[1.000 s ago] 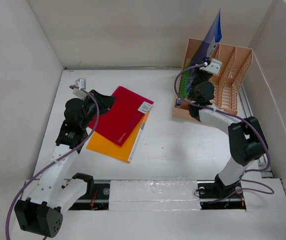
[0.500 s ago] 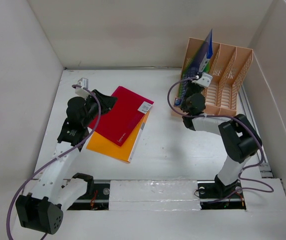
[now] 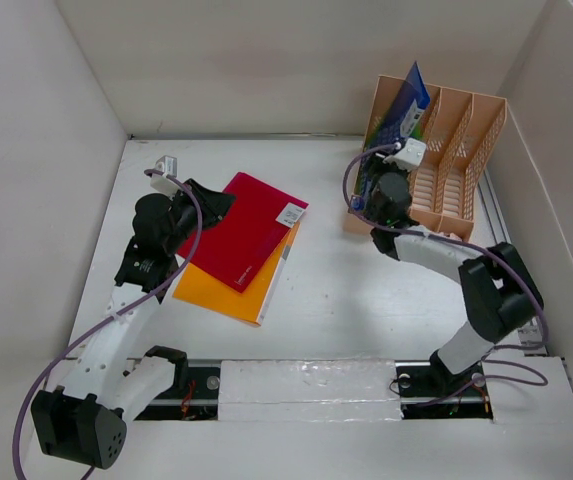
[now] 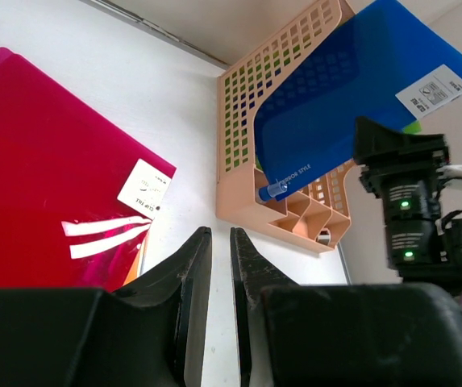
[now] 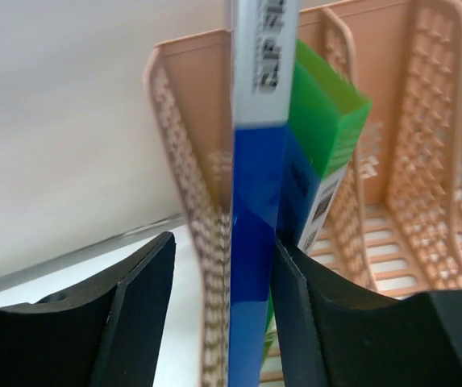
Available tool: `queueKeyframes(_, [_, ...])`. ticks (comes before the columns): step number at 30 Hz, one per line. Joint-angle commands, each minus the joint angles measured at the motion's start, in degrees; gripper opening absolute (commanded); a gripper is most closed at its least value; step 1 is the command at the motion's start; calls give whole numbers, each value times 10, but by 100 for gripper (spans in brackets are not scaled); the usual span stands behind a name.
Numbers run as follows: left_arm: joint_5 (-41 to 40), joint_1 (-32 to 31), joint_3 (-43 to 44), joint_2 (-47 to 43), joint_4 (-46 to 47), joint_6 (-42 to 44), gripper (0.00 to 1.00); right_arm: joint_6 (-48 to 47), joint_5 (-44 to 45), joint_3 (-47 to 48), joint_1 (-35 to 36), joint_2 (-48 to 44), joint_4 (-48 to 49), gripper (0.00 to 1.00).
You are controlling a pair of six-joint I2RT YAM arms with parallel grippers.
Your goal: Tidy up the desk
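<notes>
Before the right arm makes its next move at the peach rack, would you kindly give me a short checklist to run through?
1. Slot: the blue folder sits in the file rack's leftmost slot, beside the green folder: ok.
2. Posture, blue folder upright: not ok; it leans, one corner above the rack.
3. Grip of the right claw on it: cannot tell; a gap shows beside one finger.
4. The left claw away from the rack: ok; shut and empty by the red folder.
5. Tidy desk: not ok; the red folder lies on the orange folder.
</notes>
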Motion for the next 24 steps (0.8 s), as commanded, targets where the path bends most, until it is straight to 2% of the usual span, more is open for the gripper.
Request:
queueKeyframes(1, [7, 4, 2, -10, 27, 6, 12, 137, -90, 57, -24, -72, -204, 55])
queueKeyframes(2, [7, 4, 3, -8, 24, 7, 12, 165, -114, 67, -29, -80, -259, 55])
queueKeyframes(5, [11, 4, -2, -8, 29, 4, 12, 203, -142, 103, -48, -98, -342, 56])
queueKeyframes(11, [13, 4, -1, -4, 31, 4, 12, 251, -243, 183, -108, -107, -471, 64])
queueKeyframes(17, [9, 4, 3, -5, 25, 6, 12, 271, -344, 274, -154, -77, -576, 61])
queueKeyframes(24, [15, 4, -2, -6, 29, 2, 12, 287, -390, 285, -190, -88, -606, 62])
